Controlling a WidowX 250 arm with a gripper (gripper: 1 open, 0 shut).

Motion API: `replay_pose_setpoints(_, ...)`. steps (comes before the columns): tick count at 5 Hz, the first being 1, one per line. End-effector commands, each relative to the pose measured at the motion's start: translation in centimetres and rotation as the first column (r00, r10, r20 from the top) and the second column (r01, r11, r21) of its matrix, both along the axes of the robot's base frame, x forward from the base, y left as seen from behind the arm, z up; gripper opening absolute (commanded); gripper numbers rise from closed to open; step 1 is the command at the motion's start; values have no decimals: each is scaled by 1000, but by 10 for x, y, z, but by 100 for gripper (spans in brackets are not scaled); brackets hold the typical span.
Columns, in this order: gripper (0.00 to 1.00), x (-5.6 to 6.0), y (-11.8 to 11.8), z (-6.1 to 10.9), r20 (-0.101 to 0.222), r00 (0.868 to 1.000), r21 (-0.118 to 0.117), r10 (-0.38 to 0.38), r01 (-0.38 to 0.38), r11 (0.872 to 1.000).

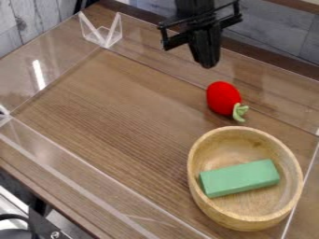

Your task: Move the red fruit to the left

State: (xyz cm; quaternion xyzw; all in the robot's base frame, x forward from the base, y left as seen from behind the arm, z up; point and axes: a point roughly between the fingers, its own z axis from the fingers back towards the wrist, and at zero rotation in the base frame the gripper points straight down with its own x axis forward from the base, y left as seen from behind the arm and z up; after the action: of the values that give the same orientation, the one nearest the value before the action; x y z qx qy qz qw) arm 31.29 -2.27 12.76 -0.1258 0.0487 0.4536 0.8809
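Wooden tabletop (112, 112), brown with lighter streaks, a dark curved cable (28, 222) by its lower-left edge. Red fruit (225, 97) on the right part of the table, green stem end toward the lower right. Just below it, near the lower-right corner: round wooden bowl (196, 187), green block (240, 177) inside. Clear plastic-looking object (104, 31) at the far edge, left of the arm. Black gripper (206, 56) above the far side, near the fruit, apart from it; claw closed, nothing seen in its hold.
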Motion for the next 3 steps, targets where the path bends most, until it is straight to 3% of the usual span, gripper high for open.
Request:
replay_pose_setpoints(1,0,2,-2,16,69,998,17,0,-1,1000)
replay_pose_setpoints(3,0,-4,11,31,90,996,-1,23,-23,1000)
